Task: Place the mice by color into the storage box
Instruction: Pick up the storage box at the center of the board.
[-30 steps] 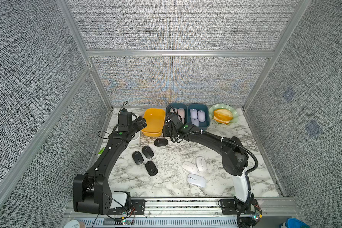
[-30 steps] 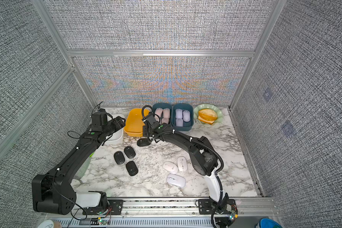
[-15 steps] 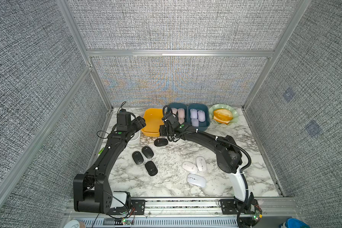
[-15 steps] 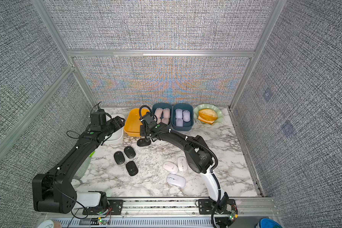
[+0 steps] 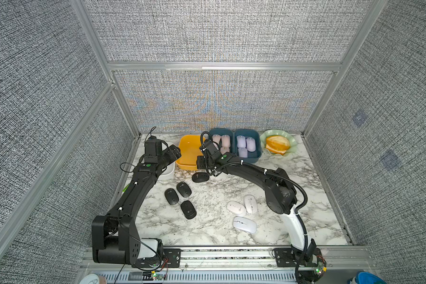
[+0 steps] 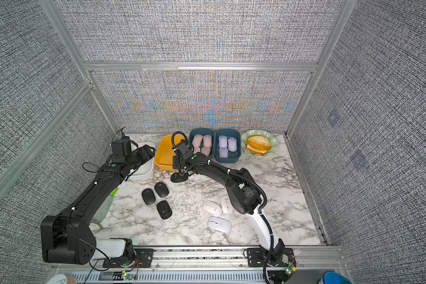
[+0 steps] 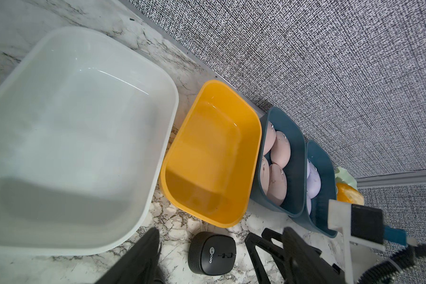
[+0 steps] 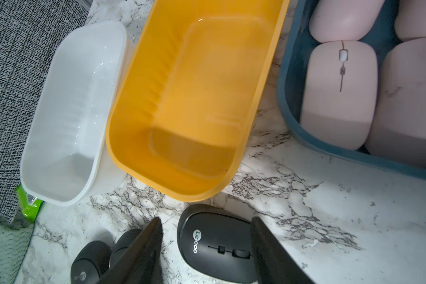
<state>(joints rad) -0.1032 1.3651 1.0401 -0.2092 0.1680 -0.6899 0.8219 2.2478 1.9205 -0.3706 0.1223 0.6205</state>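
Note:
A black mouse lies flat on the marble in front of the yellow box. My right gripper is open and low over it, one finger on each side; a gap shows at one finger. The same black mouse shows in both top views. Three more black mice and three white mice lie on the table. Pink mice and lilac mice fill two teal boxes. My left gripper hangs open and holds nothing, over the near rim of the white box.
A green plate with a bread roll stands at the back right. The four boxes line the back wall. A green packet and a cloth lie by the left wall. The two grippers are close together.
My right gripper has moved left and down, from beside the pink-mouse box to over the black mouse by the yellow box. The left arm has barely moved.

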